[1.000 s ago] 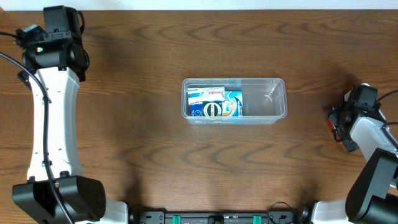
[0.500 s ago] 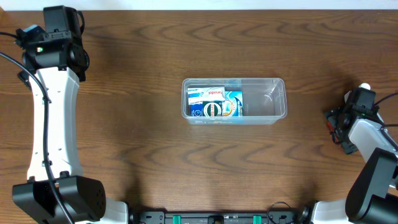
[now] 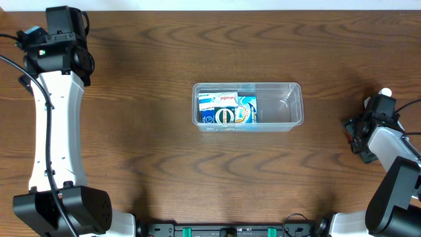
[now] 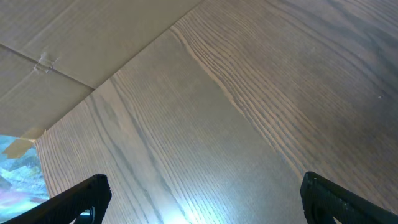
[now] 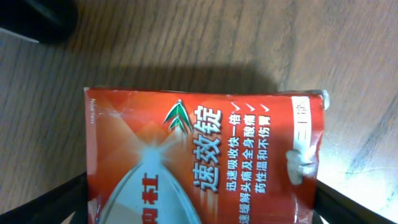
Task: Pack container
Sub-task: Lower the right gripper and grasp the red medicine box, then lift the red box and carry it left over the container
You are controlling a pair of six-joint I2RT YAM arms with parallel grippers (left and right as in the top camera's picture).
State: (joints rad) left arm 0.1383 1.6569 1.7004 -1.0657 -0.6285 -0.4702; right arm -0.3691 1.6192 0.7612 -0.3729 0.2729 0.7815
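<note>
Container [image 3: 284,106] upright, long axis left-right

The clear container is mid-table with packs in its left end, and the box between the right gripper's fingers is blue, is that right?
Not quite: the box between the fingers of the right gripper is red, not blue, as the right wrist view shows. The rest holds: the clear container is mid-table with packs in its left end.
</note>
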